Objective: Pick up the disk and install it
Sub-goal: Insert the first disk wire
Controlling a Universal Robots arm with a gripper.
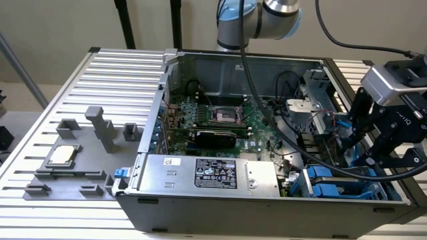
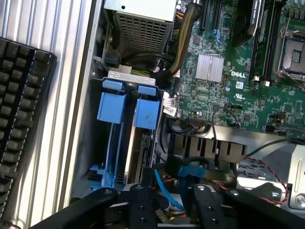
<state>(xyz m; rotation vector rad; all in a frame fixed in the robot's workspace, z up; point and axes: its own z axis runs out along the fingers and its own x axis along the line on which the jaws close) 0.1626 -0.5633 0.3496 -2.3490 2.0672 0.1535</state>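
Gripper (image 1: 373, 155) (image 2: 169, 210) is hanging over the drive bay (image 2: 95, 143) in the case (image 1: 267, 215), on the exterior view's right. Its two black fingers (image 2: 138, 205) are standing apart with nothing clamped between them, and a blue cable (image 2: 164, 191) is showing through the gap.

The disk (image 2: 142, 148) is sitting on edge in the bay, apart from the fingers and close to the power supply (image 2: 143, 26). Its narrow grey side is facing the wrist camera, with a pale strip running along it and a blue plastic carrier capping the end nearest the power supply. Its label is not showing.

A second blue carrier (image 2: 112, 102) is standing just beside it, against the case wall. The motherboard (image 2: 248, 71) is lying on the disk's other side, and a keyboard (image 2: 21, 119) is resting outside the case.
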